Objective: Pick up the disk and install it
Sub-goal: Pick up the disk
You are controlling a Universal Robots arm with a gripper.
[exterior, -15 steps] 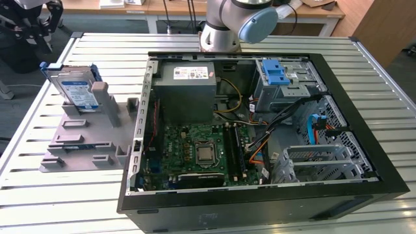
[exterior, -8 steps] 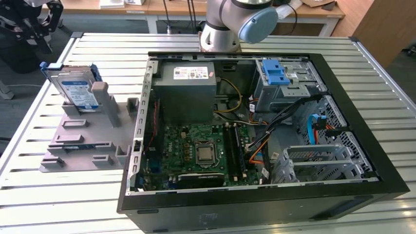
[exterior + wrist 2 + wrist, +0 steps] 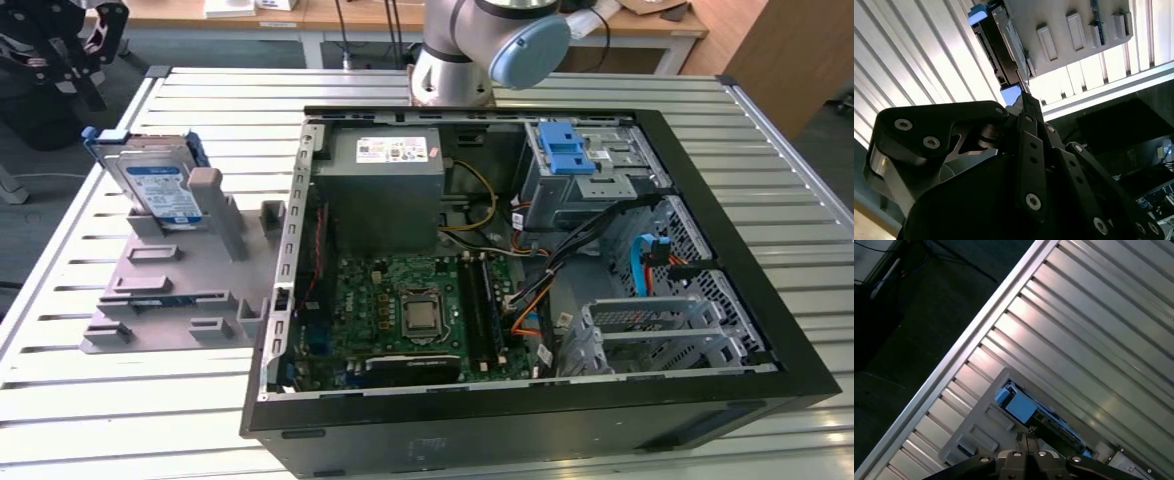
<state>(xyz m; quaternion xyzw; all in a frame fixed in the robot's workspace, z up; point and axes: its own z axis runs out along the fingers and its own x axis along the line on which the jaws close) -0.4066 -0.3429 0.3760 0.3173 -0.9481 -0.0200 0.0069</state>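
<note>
The slatted metal counter (image 3: 120, 400) carries all items. An open black computer case (image 3: 507, 408) lies on its side and takes up most of the counter toward the exterior view's right. Inside it are a grey power supply (image 3: 387, 190), a green motherboard (image 3: 414, 305) and a silver drive cage with a blue latch (image 3: 567, 150). The arm (image 3: 461, 45) is mounted on the far side of the case.

A grey slotted holder (image 3: 174, 290) sits on the counter, just beside the case on the exterior view's left.

The disk (image 3: 154, 185) stands on edge in the far end of the holder and is not installed. It leans back, with its broad face toward the exterior camera. Its upper edge runs roughly parallel to the counter slats. In the first wrist view the disk (image 3: 1019, 407) appears edge-on as a narrow bar along the slats. Which edge is the longer one cannot be settled. The body is flat silver metal with a blue-and-white label, framed by a blue plastic carrier.

The end effector (image 3: 1027, 432) is black, and its two fingers are together with nothing between them. In the second wrist view the end effector (image 3: 1026, 100) lines up with the disk's (image 3: 1004, 45) edge, near a blue carrier corner. Contact cannot be determined.
</note>
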